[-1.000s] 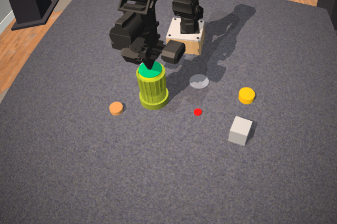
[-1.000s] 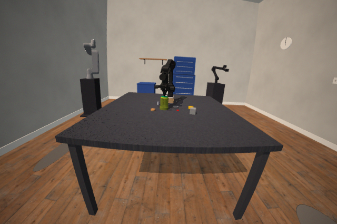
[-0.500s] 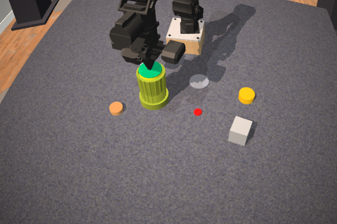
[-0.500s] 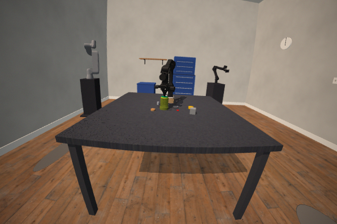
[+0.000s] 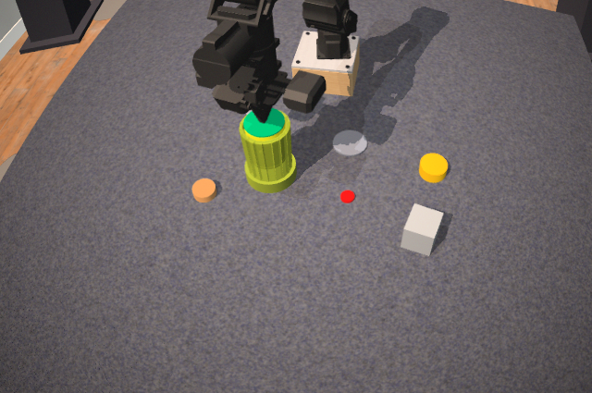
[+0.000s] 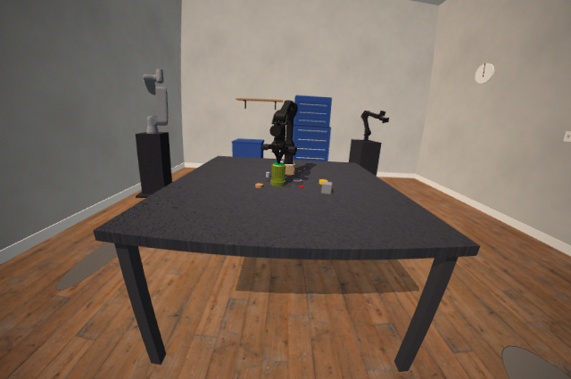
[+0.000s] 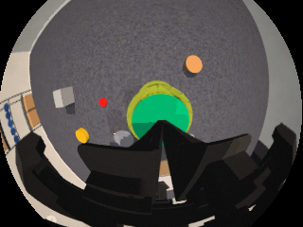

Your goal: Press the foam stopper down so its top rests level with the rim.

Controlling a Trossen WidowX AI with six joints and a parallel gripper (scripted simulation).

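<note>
A ribbed yellow-green jar (image 5: 268, 155) stands upright on the dark table, with a green foam stopper (image 5: 264, 123) in its mouth. The stopper's top sits about at the rim. My gripper (image 5: 263, 116) is shut with nothing between its fingers, and its closed tips rest on the stopper's top at the middle. In the wrist view the shut fingers (image 7: 163, 131) point at the green stopper (image 7: 159, 116) inside the jar's rim (image 7: 159, 110). In the exterior view the jar (image 6: 277, 174) stands under the arm near the table's back.
An orange disc (image 5: 203, 190) lies left of the jar. A grey flat disc (image 5: 350, 142), a small red dot (image 5: 347, 196), a yellow puck (image 5: 433, 166) and a white cube (image 5: 421, 228) lie to the right. The arm's wooden base block (image 5: 326, 64) stands behind the jar.
</note>
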